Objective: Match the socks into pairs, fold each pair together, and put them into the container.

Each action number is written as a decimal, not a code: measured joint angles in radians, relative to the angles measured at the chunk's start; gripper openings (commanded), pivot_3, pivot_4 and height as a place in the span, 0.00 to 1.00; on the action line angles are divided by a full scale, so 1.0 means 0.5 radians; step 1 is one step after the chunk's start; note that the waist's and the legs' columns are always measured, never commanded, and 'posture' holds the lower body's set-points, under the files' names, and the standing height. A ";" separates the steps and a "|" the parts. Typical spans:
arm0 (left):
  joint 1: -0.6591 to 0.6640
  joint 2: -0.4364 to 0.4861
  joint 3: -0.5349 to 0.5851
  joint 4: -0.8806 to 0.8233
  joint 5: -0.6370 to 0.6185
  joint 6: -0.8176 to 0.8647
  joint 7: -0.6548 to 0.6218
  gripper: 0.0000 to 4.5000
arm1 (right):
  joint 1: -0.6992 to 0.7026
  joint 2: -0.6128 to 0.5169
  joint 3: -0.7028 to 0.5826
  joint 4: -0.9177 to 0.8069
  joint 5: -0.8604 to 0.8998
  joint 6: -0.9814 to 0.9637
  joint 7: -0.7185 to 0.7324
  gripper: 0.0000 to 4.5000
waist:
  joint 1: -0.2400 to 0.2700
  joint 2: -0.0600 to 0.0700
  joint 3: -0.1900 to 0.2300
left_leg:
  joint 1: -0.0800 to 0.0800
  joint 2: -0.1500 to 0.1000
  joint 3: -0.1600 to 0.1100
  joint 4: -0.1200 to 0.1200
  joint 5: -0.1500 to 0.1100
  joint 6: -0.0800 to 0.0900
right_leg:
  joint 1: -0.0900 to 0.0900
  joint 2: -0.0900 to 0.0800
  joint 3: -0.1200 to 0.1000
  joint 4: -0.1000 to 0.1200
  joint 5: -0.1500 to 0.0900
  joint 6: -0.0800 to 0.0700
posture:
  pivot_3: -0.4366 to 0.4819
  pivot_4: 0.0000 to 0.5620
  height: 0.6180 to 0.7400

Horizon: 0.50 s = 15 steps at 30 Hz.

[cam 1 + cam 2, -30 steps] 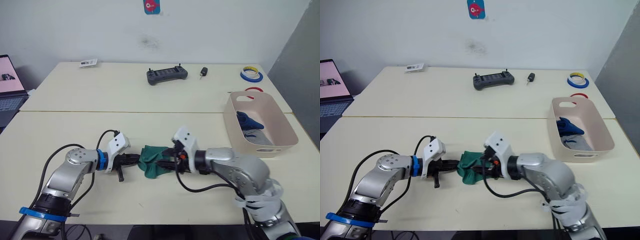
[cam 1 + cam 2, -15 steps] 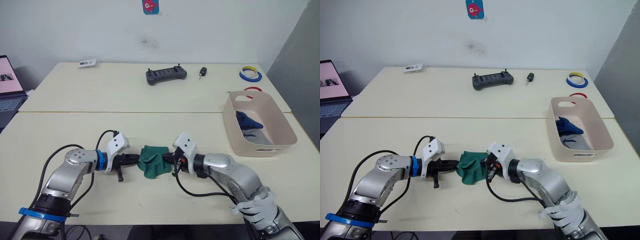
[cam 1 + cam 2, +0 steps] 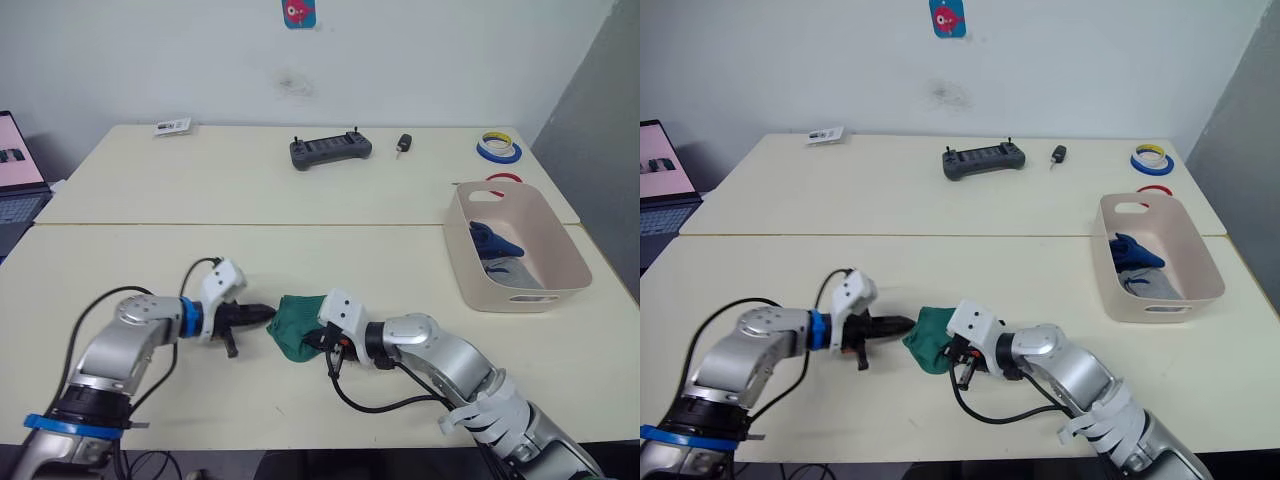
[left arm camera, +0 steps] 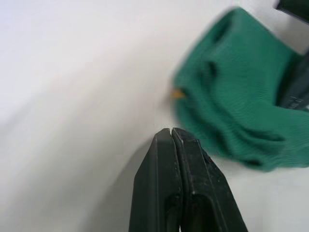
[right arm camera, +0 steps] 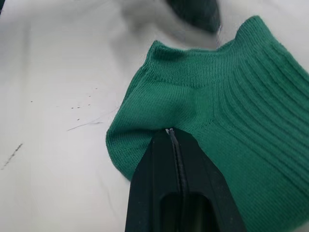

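Observation:
A bundle of green socks [image 3: 296,322] lies bunched on the near table between my two grippers; a small yellow mark [image 4: 177,94] shows at its edge. My left gripper [image 3: 265,313] is shut with nothing in it, its tips just left of the bundle and apart from it. Coming from the right, my right gripper [image 5: 170,130] is shut too, its tips resting against the ribbed green fabric with no cloth visible between the fingers. At the far right stands the pale pink container [image 3: 522,298], holding a royal blue sock [image 3: 492,240] and a light grey one [image 3: 505,268].
On the far table lie a dark grey controller [image 3: 330,150], a black key fob [image 3: 404,144], tape rolls [image 3: 500,148] and a small card [image 3: 173,126]. A red ring [image 3: 508,180] sits behind the container. A laptop [image 3: 15,170] is at the left edge.
My right gripper has slid left onto the green bundle, which shifted slightly left. My left gripper has drawn back left and now sits clear of the fabric.

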 measured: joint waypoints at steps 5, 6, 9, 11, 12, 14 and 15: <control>-0.071 0.035 0.025 -0.281 -0.201 0.145 -0.148 0.00 | 0.007 0.000 -0.009 -0.057 -0.018 0.014 0.000 0.00 | 0.000 0.000 0.000 | -0.003 -0.001 0.002 0.000 0.000 0.000 | 0.000 -0.002 0.001 -0.003 0.000 0.000 | 0.48 0.27 1.00; -0.068 0.029 -0.005 -0.342 -0.213 0.160 -0.158 0.00 | 0.008 -0.012 -0.021 -0.093 -0.015 0.028 0.001 0.00 | 0.000 0.000 0.000 | -0.003 -0.001 0.002 0.000 0.000 0.000 | 0.000 -0.002 0.001 -0.003 0.000 0.000 | 0.48 0.27 1.00; -0.057 -0.080 -0.105 -0.460 -0.215 0.177 -0.113 0.00 | 0.015 -0.068 -0.128 -0.269 0.028 0.101 0.019 0.00 | 0.003 0.000 0.001 | -0.002 -0.001 0.001 0.001 0.000 0.000 | 0.001 -0.002 0.001 -0.002 0.000 0.000 | 0.48 0.27 1.00; -0.048 -0.116 -0.165 -0.477 -0.199 0.163 -0.086 0.00 | 0.015 -0.085 -0.189 -0.324 0.061 0.125 0.032 0.00 | 0.002 0.000 0.001 | -0.002 -0.001 0.001 0.001 0.000 0.000 | 0.001 -0.002 0.001 -0.002 0.000 0.000 | 0.48 0.27 1.00; -0.048 -0.128 -0.195 -0.467 -0.163 0.125 -0.082 0.00 | 0.015 -0.094 -0.214 -0.331 0.065 0.129 0.034 0.00 | -0.002 0.000 0.001 | -0.001 0.000 0.001 0.000 0.000 0.000 | 0.000 -0.001 0.002 -0.001 0.000 0.000 | 0.48 0.27 1.00; -0.049 -0.152 -0.251 -0.413 -0.075 0.003 -0.062 0.00 | 0.015 -0.093 -0.255 -0.320 0.063 0.125 0.023 0.00 | -0.004 0.000 0.001 | 0.000 0.000 0.001 0.000 0.000 0.000 | 0.000 0.000 0.002 -0.001 0.000 0.000 | 0.48 0.27 1.00; -0.050 -0.168 -0.272 -0.357 -0.025 -0.063 -0.044 0.00 | 0.015 -0.081 -0.272 -0.296 0.060 0.115 0.006 0.00 | -0.003 0.000 0.001 | 0.000 0.000 0.001 0.000 0.000 0.000 | 0.000 0.000 0.002 -0.001 0.000 0.000 | 0.48 0.27 1.00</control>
